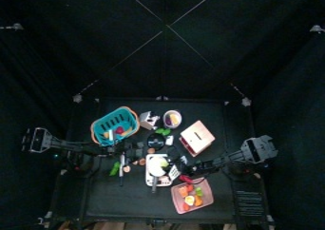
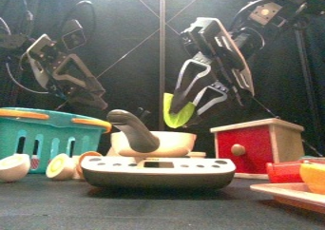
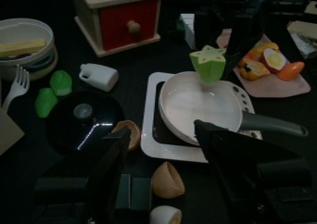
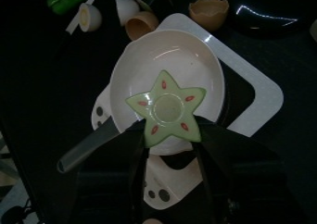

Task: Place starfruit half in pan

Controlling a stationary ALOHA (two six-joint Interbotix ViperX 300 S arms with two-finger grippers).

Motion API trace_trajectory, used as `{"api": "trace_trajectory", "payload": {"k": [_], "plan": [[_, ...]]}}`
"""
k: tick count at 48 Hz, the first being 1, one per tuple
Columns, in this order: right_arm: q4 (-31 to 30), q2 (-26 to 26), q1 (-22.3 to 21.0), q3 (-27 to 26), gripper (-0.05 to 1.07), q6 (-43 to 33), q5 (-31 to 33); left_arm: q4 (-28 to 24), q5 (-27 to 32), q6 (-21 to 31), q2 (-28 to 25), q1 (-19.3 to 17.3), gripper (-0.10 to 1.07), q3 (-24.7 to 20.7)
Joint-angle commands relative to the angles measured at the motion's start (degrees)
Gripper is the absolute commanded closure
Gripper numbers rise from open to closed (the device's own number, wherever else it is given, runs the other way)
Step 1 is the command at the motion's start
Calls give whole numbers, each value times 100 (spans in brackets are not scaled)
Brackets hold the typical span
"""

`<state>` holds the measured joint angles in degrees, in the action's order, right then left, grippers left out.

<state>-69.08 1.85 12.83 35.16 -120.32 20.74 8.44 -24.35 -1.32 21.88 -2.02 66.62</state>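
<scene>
A red wooden box (image 2: 257, 144) stood beside a teal basket (image 2: 46, 134), eggshell halves (image 2: 64, 165) and a bowl (image 2: 158, 142).

The pan (image 2: 152, 141) is set on the toy stove at the table's front middle. The starfruit half (image 2: 181, 109) is held above the pan by the right gripper (image 2: 200, 99). A basket (image 2: 45, 131) is placed to the left, a box (image 2: 258, 143) to the right.
</scene>
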Motion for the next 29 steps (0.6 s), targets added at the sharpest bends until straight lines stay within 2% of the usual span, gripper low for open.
{"api": "trace_trajectory", "payload": {"k": [1, 10, 29], "plan": [[-35, -105, -26, -132, 22, 9, 9, -9, -26, 0, 18, -26, 5, -53], [-18, -97, -26, -132, 15, 9, 9, -9, -18, 0, 18, -18, 5, -53], [-97, -97, -18, -167, 15, 9, 0, -9, -18, 0, 18, -18, 5, -53]]}}
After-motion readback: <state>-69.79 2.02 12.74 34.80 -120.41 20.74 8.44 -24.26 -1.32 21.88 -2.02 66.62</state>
